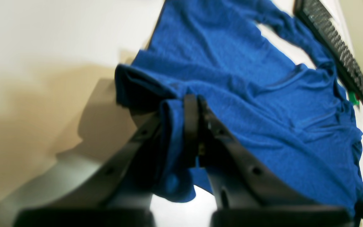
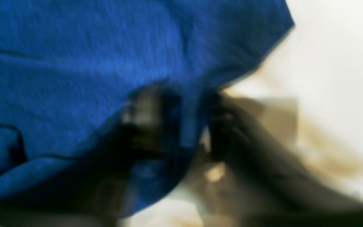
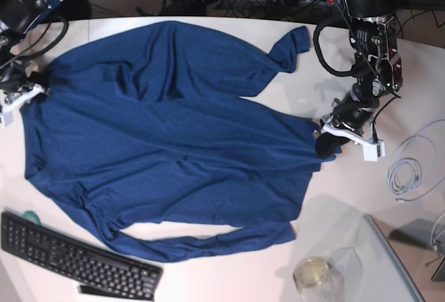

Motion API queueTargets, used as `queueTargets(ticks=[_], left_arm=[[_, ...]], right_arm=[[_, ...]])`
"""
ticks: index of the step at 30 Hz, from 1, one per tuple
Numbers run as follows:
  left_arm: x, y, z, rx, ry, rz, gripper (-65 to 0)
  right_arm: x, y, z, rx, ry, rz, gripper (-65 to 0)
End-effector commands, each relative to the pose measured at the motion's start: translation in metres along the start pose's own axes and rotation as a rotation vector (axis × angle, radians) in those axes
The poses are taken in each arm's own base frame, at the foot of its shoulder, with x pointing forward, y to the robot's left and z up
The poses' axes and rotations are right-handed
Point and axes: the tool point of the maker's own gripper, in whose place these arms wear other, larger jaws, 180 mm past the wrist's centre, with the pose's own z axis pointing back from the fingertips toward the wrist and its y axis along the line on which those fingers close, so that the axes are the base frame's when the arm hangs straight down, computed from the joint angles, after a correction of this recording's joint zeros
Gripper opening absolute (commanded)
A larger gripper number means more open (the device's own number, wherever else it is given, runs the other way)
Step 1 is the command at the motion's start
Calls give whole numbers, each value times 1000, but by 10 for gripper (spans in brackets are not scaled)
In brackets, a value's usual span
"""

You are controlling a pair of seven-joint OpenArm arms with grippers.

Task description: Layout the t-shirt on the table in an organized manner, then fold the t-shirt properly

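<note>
1. Nearest the left wrist camera, the left arm's fingers (image 1: 197, 104) are pressed together on a bunched fold of the t-shirt (image 1: 247, 94), pinching its hem edge; the cloth runs away from them toward the far keyboard (image 1: 336, 47).
2. In the right wrist view, blurred, the right arm's fingers (image 2: 184, 119) are still closing on a strip of the same t-shirt's edge, with cloth passing between them.
3. In the base view the t-shirt (image 3: 167, 135) lies spread over the white worktop (image 3: 229, 281), its body running across the scene from the right-hand gripper at the left edge (image 3: 31, 83) to the left-hand gripper at the right (image 3: 327, 145).
4. One long sleeve reaches to the far right, the other trails along the near side just above the keyboard (image 3: 76, 257).
5. The relation that matters: the left arm holds one end of the garment and the right is closing on the opposite one, so its long axis lies along the line between them. I judge that drawing the two grips apart along that line would flatten the wrinkled middle.
6. A glass jar (image 3: 313, 273) and a coiled cable (image 3: 410, 170) sit at the near right, apart from the cloth.
</note>
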Motion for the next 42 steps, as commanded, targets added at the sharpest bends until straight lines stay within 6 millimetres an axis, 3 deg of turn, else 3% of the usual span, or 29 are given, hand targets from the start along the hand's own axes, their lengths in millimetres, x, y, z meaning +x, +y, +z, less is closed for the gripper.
queueTargets(ticks=[1, 3, 6, 10, 17, 24, 29, 35, 42], left_arm=[[18, -4, 2, -20, -51, -13, -650], [21, -7, 7, -26, -62, -30, -650], [30, -20, 19, -47, -95, -77, -650], [57, -24, 45, -38, -180, -124, -650], [98, -31, 81, 0, -227, -218, -650], [113, -55, 115, 14, -263, -304, -650], [119, -58, 132, -42, -311, -235, -650], [130, -45, 171, -103, -419, -54, -650], [109, -28, 186, -56, -369, -28, -650]], right_arm=[[10, -7, 7, -21, -9, 20, -650], [14, -13, 15, -48, -10, 40, -624], [15, -23, 35, -105, 16, 71, -650], [28, -31, 66, -190, 3, 80, -650], [67, -35, 132, -360, -62, 174, -650], [81, -27, 185, -490, -119, 210, -650], [83, -25, 193, -509, -139, 215, -650], [62, -36, 196, -476, -147, 152, -650], [31, -52, 210, -436, -171, 83, -650]])
